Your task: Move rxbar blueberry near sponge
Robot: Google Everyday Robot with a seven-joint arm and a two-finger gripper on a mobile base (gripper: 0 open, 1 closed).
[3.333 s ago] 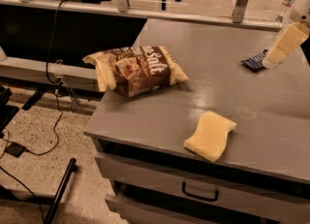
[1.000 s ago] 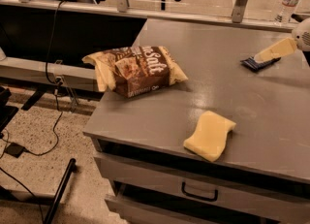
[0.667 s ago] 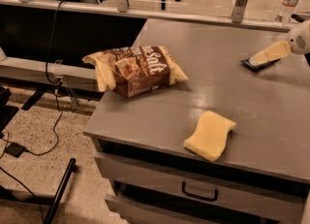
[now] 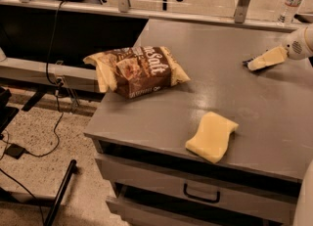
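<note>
We record the scene from largest item to smallest.

1. Grey table (image 4: 274,102): a flat top over a drawer front with one dark handle (image 4: 201,194). Everything below rests on this top, except the bottle.
2. Chip bag (image 4: 139,71): brown and cream, lying flat near the left edge of the top, well apart from the other items.
3. Sponge (image 4: 212,136): pale yellow, soft, rectangular with rounded, slightly wavy edges and no markings. It lies flat at the front edge of the top, above the drawer handle.
4. Gripper (image 4: 254,64): pale yellow with a white body behind it, entering from the right edge of the view. It is tilted down, with its tip at the table surface. We cannot tell whether it is clenched or released.
5. Water bottle (image 4: 292,0): clear, upright, beyond the far right corner of the top.
6. Rxbar blueberry (image 4: 245,63): only a dark sliver shows at the gripper tip, flat on the top at the far right; the rest appears to be covered by the gripper. It lies well apart from the sponge.

Count: one table, one chip bag, one sponge, one gripper, one bottle, one bar.
</note>
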